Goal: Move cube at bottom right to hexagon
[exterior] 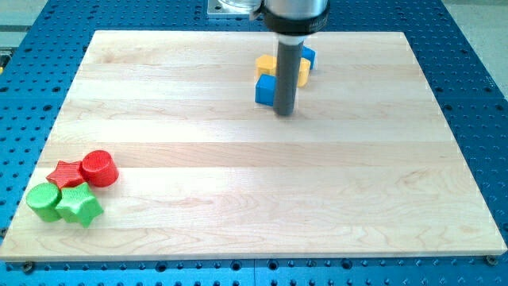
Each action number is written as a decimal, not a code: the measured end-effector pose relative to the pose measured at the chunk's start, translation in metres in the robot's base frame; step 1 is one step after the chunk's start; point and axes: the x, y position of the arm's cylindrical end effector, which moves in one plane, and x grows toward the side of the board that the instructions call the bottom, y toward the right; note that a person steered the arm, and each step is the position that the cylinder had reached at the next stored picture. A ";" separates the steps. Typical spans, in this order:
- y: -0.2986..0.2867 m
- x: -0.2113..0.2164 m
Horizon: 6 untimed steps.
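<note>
A blue cube sits near the view's top centre, just below a yellow block that looks like a hexagon. Another yellow block and a blue block lie to their right, partly hidden behind the rod. My tip rests on the board just right of and slightly below the blue cube, very close to it. The dark rod rises from the tip and covers part of the cluster.
At the view's bottom left lies a group: a red cylinder, a red star, a green cylinder and a green star. The wooden board sits on a blue perforated table.
</note>
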 end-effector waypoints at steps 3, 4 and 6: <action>0.022 -0.010; 0.001 -0.008; 0.018 -0.036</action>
